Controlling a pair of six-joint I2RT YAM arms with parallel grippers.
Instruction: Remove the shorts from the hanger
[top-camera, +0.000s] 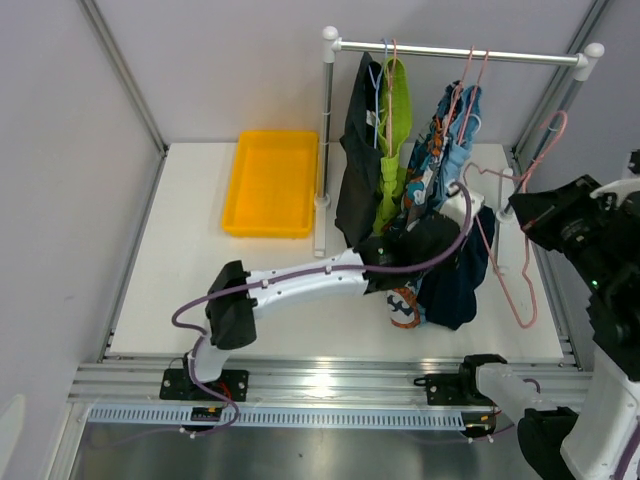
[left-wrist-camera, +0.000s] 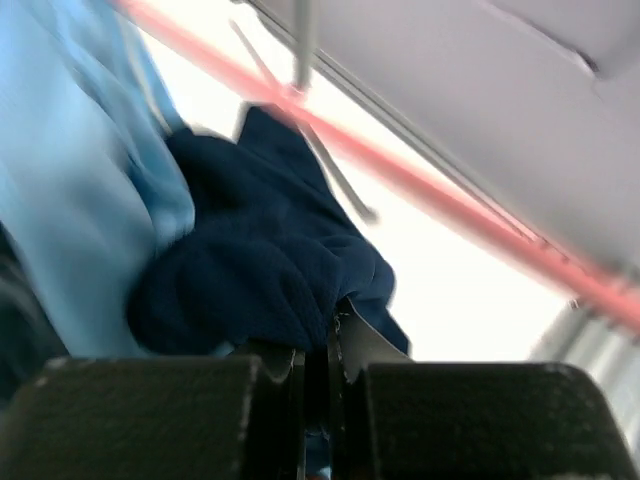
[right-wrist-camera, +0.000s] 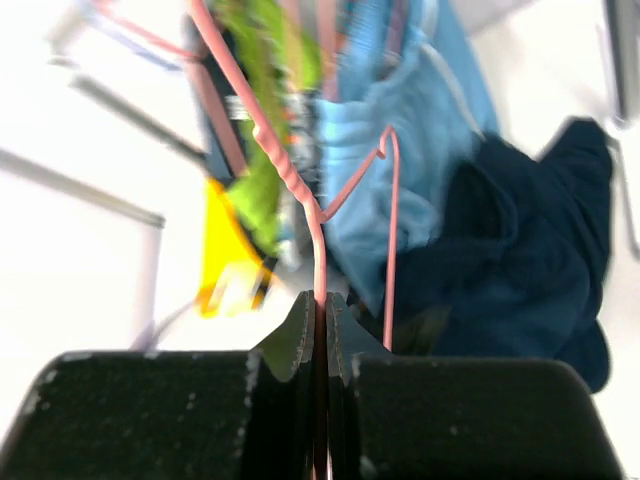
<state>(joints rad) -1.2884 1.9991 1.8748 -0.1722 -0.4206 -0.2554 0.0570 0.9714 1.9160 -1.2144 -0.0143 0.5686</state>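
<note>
The left gripper (left-wrist-camera: 318, 335) is pinched tight on a fold of the soft navy fabric shorts (left-wrist-camera: 260, 260), jaws closed with cloth between them. The right gripper (right-wrist-camera: 320, 300) is clamped just as narrowly on the thin pink wire hanger (right-wrist-camera: 318, 225).

The navy pair bunches below the right half of the silver metal rail (top-camera: 460, 52), drooping toward the white table (top-camera: 200, 300). The pink hanger looks to be off the rail, down to its right, and mostly bare (whether a fold catches on the wire, the blur hides). I judge this first pair nearly or just freed, and not yet set down.

Under the rail hang the charcoal-black shorts (top-camera: 358, 170), the lime green pair (top-camera: 397, 120), the orange, teal and white patterned pair (top-camera: 437, 150) and the light blue pair (right-wrist-camera: 400, 150). All four are on hangers, so most of the job is left.
</note>
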